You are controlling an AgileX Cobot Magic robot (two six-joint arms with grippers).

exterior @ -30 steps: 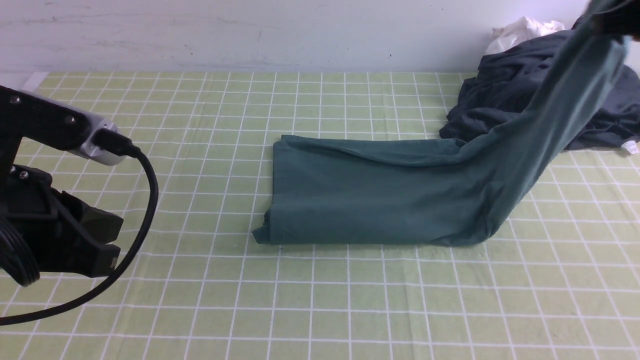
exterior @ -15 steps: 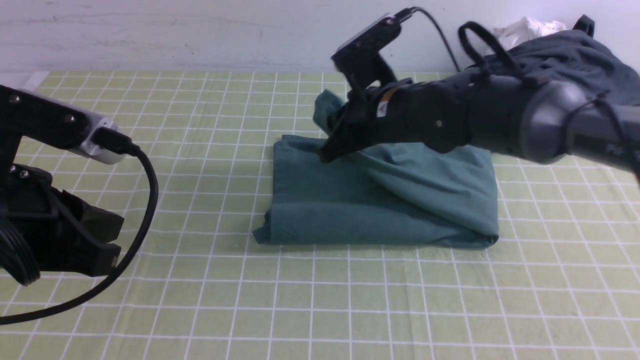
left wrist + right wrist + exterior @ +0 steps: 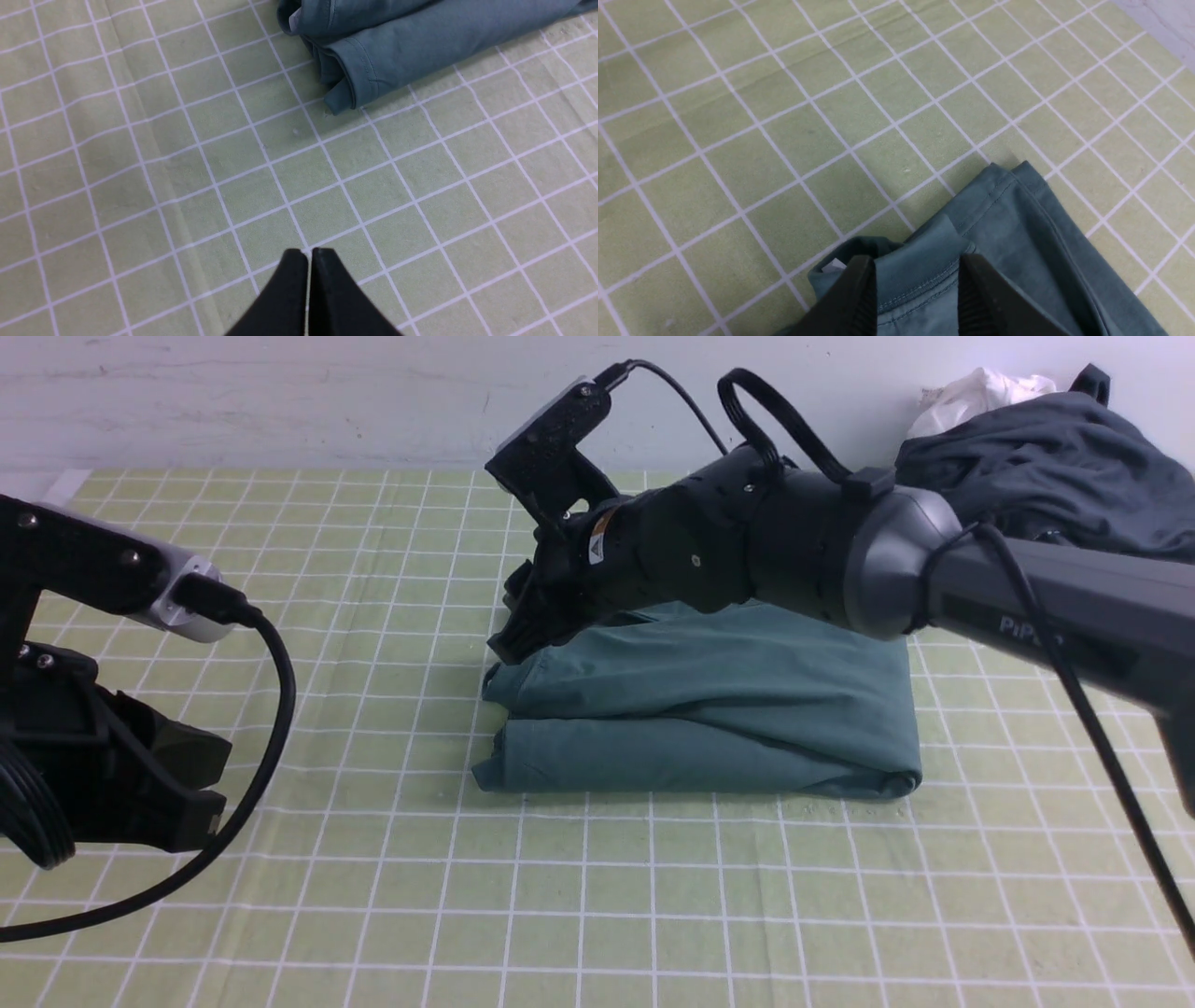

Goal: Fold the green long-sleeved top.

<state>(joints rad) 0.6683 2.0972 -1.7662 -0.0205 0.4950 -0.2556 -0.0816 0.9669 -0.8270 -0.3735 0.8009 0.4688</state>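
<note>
Nearest the camera, at the lower left of the front frame, the left gripper [image 3: 306, 254] is hanging clenched on nothing. Its black fingers are pressing together above the pale green, white-gridded table cloth [image 3: 597, 896]. It is judged to be parking clear so as not to disturb the fold.

In the middle of the frame the large dull teal-green cotton long-sleeved top [image 3: 709, 709] is lying as a compact rectangular bundle. An upper layer is doubling over a lower one, with the edges roughly matching along the left side.

At the bundle's upper left corner the right gripper [image 3: 917, 275] is standing released. Its ribbed fingers are spreading to either side of the collar band, the cloth is lying slack between them, and a white label is showing just beside. Release at this corner is judged to leave the folded-over end aligned with the layer beneath.

Farther back, at the upper right, a heap of charcoal-grey garments [image 3: 1055, 476] and a crumpled white cloth [image 3: 971, 392] are sitting against the wall, apart from the bundle.
</note>
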